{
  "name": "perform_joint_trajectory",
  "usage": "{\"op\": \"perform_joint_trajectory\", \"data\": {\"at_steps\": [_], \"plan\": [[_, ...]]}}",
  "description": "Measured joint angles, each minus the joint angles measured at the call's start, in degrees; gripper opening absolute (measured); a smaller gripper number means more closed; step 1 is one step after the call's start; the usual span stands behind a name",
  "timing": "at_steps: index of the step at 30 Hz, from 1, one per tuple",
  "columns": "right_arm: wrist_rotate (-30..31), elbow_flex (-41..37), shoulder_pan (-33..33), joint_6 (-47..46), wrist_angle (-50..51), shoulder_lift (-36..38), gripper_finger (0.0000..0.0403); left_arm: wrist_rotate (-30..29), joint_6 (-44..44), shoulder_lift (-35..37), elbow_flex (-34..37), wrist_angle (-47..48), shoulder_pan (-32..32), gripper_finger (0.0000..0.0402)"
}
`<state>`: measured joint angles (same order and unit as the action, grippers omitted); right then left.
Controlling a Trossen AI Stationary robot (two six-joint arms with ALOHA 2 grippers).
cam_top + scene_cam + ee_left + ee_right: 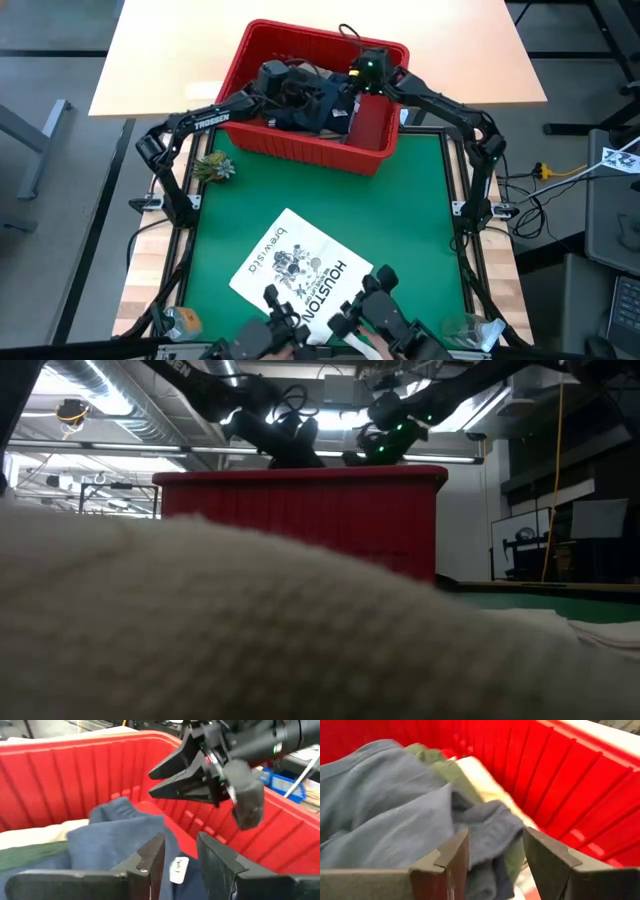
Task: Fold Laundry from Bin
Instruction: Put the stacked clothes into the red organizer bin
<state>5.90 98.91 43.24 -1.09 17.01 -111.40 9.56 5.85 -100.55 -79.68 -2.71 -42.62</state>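
Two dark arms reach into one red plastic bin [300,150] at the far end of the green mat [420,220].

Near items: white tote bag [300,275], flat, rectangular, printed in black with "HOUSTON", lying skewed on the mat at the near edge. In the low view a coarse, knitted-looking pale cloth [200,630] fills the foreground. A small green plant-like tuft [215,167] sits at the mat's left margin, just outside the bin's near wall.

Bin: rectangular, sloping ribbed walls, smooth glossy plastic, standing across the mat's far edge and partly on the pale wooden tabletop [170,50].

Laundry [310,105]: soft, crumpled heap inside the bin. A blue-grey knit garment [395,815] lies uppermost, rumpled in loose folds; dark olive cloth [447,772] and a cream cloth [480,777] lie beneath it toward the wall. A small white label [178,869] shows on the blue fabric.

Left gripper [178,851]: over the heap at the bin's left-middle, its angular dark fingers partly apart above the blue cloth, nothing clamped between them.

Right gripper [495,852]: over the heap toward the bin's right side, its fingers partly open, a fold of blue-grey cloth lying in the gap; whether the pads touch it I cannot tell.
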Motion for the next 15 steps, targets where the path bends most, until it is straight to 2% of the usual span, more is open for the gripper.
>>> {"op": "perform_joint_trajectory", "data": {"at_steps": [7, 15], "plan": [[-11.1, 0.0, -0.07, -0.3, 8.46, 3.68, 0.0186, -0.01, -0.02, 0.0, 0.0, 0.69, 1.8, 0.0108], [-15.3, 0.07, 2.66, -5.88, 8.69, 2.77, 0.0186, -0.11, -0.02, 0.0, 0.0, 0.75, 1.78, 0.0108]]}}
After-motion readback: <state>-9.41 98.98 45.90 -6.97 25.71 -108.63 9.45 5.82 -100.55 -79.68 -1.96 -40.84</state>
